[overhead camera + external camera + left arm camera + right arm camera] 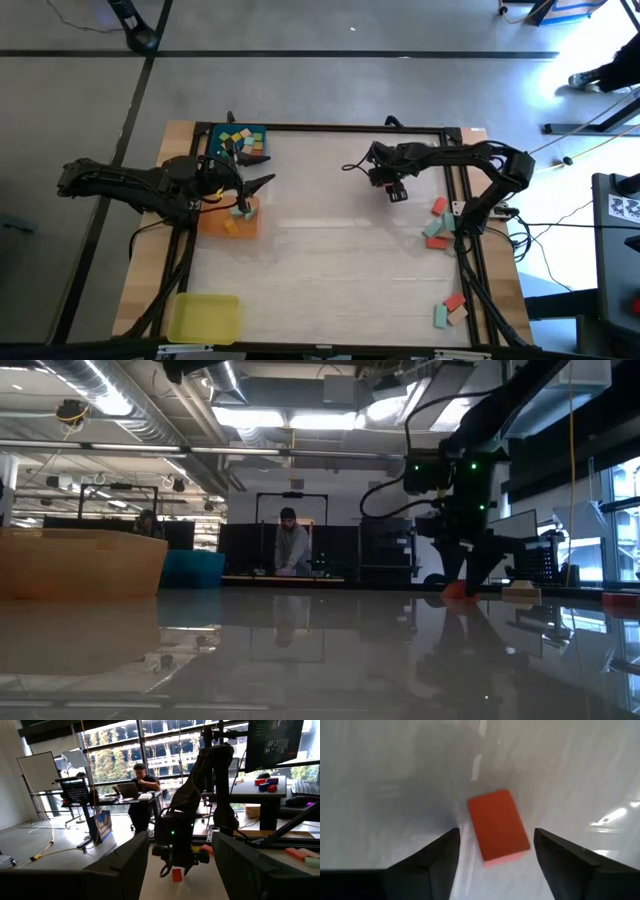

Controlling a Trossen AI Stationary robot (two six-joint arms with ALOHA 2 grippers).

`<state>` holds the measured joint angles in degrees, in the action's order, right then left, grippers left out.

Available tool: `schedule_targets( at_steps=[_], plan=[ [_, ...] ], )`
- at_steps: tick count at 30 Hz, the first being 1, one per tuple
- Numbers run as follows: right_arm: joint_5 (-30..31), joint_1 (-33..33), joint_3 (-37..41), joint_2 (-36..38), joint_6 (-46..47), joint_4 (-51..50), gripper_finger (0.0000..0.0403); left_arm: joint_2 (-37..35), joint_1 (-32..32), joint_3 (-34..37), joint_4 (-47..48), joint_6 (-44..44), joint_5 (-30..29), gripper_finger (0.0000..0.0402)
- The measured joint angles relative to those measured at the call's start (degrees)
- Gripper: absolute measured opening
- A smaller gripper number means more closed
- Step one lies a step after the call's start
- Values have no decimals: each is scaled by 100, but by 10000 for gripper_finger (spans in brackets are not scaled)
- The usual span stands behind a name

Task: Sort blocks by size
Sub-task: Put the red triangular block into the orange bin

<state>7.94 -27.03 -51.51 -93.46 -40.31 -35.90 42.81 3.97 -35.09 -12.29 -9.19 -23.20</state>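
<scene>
A red block lies flat on the white table, right of its middle, also visible as a small red block in the left wrist view. My right gripper points down over it, open, with one finger on each side of the block and a gap to both. My left gripper stands open and level at the table's left, above the orange tray, with nothing between its fingers.
A blue tray with several blocks stands at the far left, and the orange tray holds a few. A yellow tray sits at the near left. Loose blocks lie at the right edge, with more blocks nearer the front.
</scene>
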Motion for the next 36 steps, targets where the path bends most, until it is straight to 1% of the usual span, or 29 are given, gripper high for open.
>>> schedule_targets(
  at_steps=[4, 10, 14, 17, 20, 23, 28, 33, 36],
  plan=[
    [-1, 2, -21, -253, 0, 16, 216, 0, 0, 0, 0, 14, 0, 205],
    [17, 9, -96, -418, -62, -83, 135, 0, 0, 0, 24, 18, 0, 205],
    [9, 8, -340, -354, 325, -331, 130, 0, 0, 0, 20, 18, 0, 205],
    [-307, 83, -665, -202, 764, -361, 130, 0, 1, 0, 25, 18, 0, 205],
    [-738, 248, -913, -133, 1032, -66, 130, 0, 0, 0, 31, -15, 0, 205],
    [-1319, 441, -1045, -139, 1282, 822, 130, 0, 0, 0, -13, -101, 1, 205],
    [-2042, 786, -1034, -327, 1929, 3071, 130, 0, 0, 0, -49, -82, 2, 205],
    [-2166, 1170, -1038, -842, 2329, 5219, 131, -2, 1, 0, -10, 101, 4, 205],
    [-2168, 1367, -1213, -1272, 2621, 6151, 131, 21, 4, 0, 10, 105, 8, 205]
  ],
)
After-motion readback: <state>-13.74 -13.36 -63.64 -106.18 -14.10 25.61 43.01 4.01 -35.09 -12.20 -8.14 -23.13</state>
